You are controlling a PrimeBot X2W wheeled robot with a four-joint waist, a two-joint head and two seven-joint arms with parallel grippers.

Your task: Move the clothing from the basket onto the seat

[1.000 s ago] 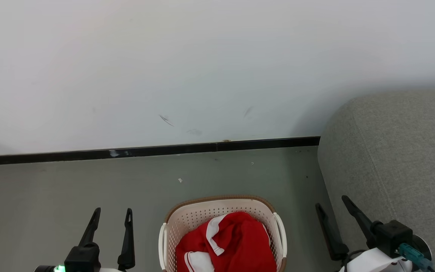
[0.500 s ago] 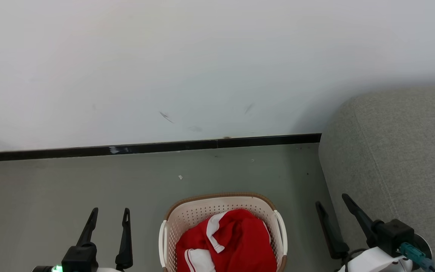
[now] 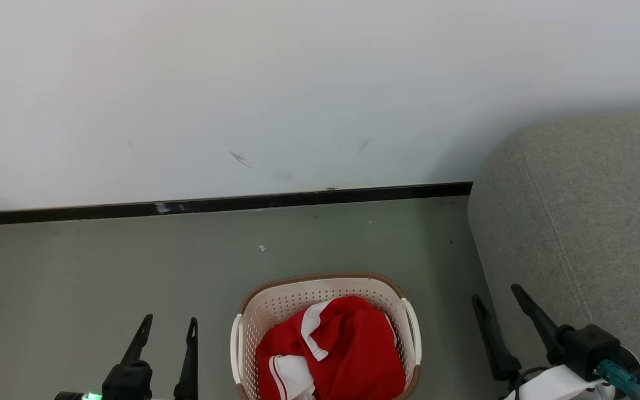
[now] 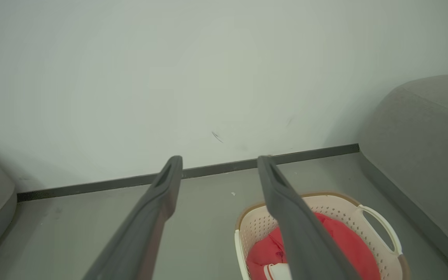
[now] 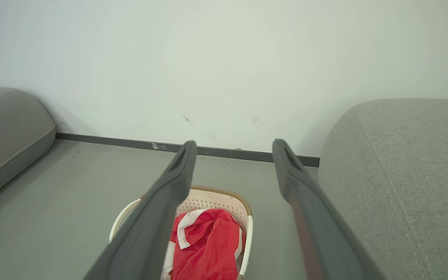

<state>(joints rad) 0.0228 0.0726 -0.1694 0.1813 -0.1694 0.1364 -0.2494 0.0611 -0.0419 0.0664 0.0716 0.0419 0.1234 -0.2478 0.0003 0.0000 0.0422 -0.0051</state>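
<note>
Here, your left gripper and right gripper hang spread, empty, flanking the cream perforated plastic basket of red white-trimmed clothing, perhaps several pieces, beside the grey upholstered seat.

The head camera looks forward and down over the basket toward the wall; both wrist cameras, lower, face that wall too, sharing basket, floor and seat

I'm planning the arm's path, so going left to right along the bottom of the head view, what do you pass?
The left gripper → basket with the clothing in it → seat, with the right gripper in front of its near edge.
</note>
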